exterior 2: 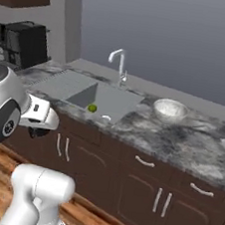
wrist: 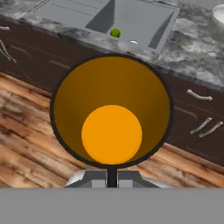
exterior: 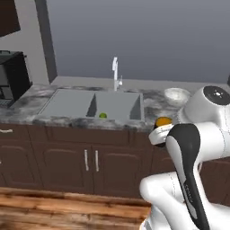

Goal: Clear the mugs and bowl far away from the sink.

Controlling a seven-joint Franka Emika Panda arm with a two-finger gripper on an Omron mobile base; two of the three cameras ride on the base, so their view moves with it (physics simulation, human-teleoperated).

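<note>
Orange-yellow cylindrical mug (wrist: 111, 113); grey rectangular sink (exterior: 94, 104) holding a green round fruit (exterior: 103, 115); off-white speckled bowl (exterior 2: 170, 108) on grey-white marbled stone counter (exterior 2: 181, 138)

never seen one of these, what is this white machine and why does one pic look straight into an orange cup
It is a rendered kitchen with a white robot arm on a base that can drive. Two pictures come from cameras on that base, behind the arm to its left and right, looking over the counter. The third comes from a camera on the hand, looking along the gripper. The gripper is shut on a yellow-orange mug, so the hand view looks straight down into the mug, held out in front of the cabinets above the wooden floor. On the counter sits a speckled bowl, right of the sink. A small green fruit lies in the sink, near its front edge.
</note>
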